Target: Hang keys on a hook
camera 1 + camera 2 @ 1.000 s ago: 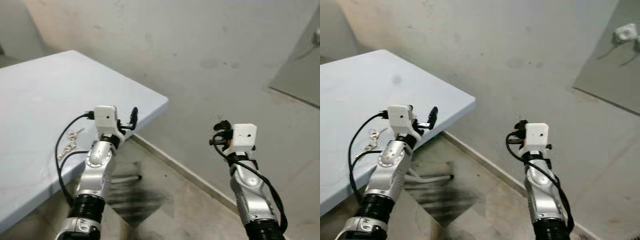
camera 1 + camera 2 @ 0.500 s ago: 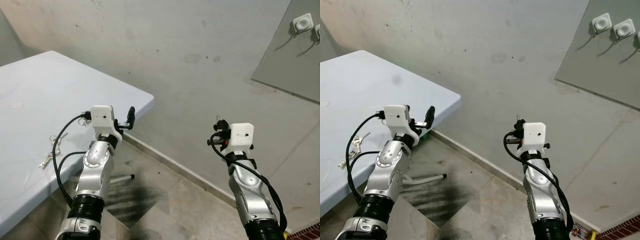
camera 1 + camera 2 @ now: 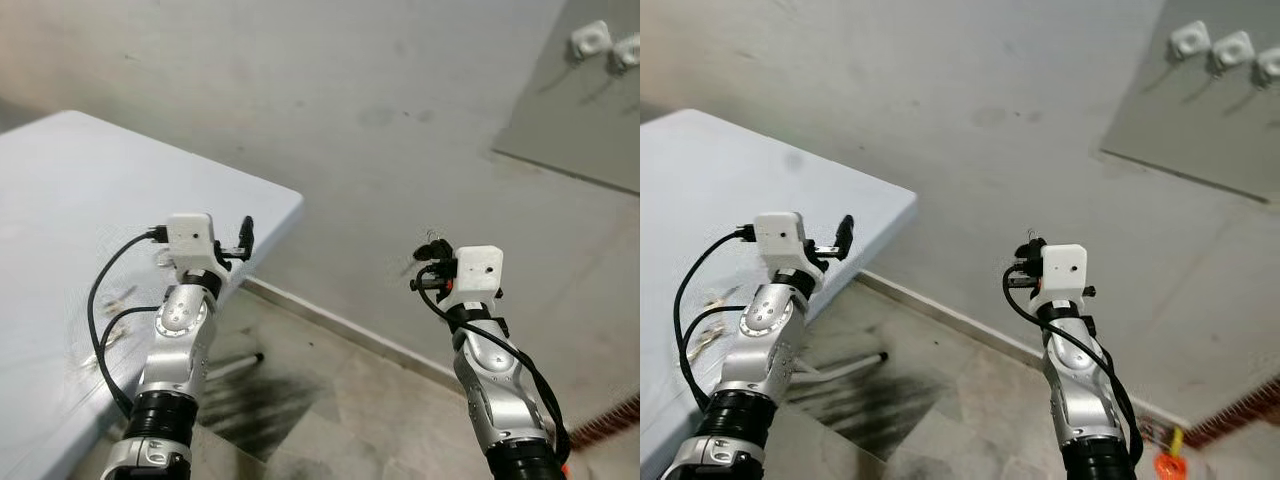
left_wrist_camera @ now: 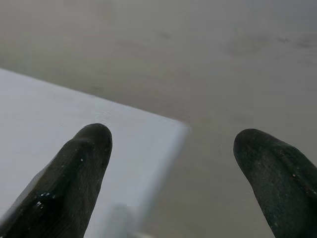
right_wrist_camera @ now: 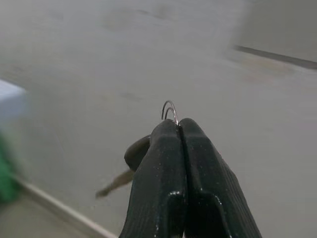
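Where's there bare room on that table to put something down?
The table is bare from its far corner by the wall back across the middle. The near edge is busier: keys lie there beside the left gripper's cable. The right gripper pinches a key ring.

Both arms raised fwd, elbows bent. Left hand (image 4: pixel 171 163) w/ fingers spread wide; right hand (image 5: pixel 179 124) fingers pressed together.

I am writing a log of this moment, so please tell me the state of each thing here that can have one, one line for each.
Right claw: shut on the keys, raised in front of the wall.
Keys: pinched in the right claw, ring sticking out above the fingertips, not yet hung.
Left claw: open, empty, raised near the table's corner.
Hooks: on the wall panel, nothing hanging on them.
Second key set: lying on the table, blurred.
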{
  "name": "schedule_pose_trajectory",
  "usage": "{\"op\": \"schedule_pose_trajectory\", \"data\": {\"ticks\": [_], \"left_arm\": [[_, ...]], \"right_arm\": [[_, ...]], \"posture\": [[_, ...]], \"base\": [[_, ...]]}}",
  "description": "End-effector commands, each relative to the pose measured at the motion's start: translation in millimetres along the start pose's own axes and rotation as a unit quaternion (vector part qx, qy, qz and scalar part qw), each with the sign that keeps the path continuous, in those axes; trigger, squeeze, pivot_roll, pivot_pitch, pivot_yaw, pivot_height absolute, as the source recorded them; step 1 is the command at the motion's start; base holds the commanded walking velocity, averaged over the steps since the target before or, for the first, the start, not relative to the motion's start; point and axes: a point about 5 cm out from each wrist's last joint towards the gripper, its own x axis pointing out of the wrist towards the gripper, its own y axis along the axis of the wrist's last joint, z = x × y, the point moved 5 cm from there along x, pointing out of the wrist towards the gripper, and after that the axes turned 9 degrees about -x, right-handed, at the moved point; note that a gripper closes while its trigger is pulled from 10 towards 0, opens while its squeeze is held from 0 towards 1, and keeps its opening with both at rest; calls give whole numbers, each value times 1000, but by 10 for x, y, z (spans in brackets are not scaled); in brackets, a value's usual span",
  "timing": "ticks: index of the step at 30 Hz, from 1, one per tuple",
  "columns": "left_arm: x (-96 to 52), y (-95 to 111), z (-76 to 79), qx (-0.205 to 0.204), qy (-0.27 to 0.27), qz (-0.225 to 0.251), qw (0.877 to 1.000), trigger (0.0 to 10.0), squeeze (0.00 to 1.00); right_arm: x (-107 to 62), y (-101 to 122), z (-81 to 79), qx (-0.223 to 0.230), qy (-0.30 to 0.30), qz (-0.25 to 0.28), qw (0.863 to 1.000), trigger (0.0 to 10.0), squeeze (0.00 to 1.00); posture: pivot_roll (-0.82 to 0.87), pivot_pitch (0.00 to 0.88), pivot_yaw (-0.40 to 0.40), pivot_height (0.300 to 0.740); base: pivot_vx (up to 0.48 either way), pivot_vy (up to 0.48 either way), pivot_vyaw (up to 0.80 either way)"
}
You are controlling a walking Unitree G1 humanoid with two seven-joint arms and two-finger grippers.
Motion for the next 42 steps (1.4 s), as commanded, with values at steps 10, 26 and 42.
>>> {"op": "schedule_pose_trajectory", "data": {"ticks": [10, 26, 42], "left_arm": [[-11, 7, -73, 13, 11, -5, 1000, 10000, 0], [13, -4, -36, 15, 8, -12, 1000, 10000, 0], [16, -1, 16, 42, -17, -14, 999, 10000, 0]], "right_arm": [[33, 70, -11, 6, -1, 8, 1000, 10000, 0], [42, 79, 44, 0, -12, 8, 1000, 10000, 0], [30, 94, 12, 4, -7, 12, 1000, 10000, 0]], "posture": [[32, 29, -24, 740], [19, 33, -21, 740], [13, 29, -18, 740]], "base": [[0, 0, -605], [0, 0, -606], [0, 0, -224]]}}
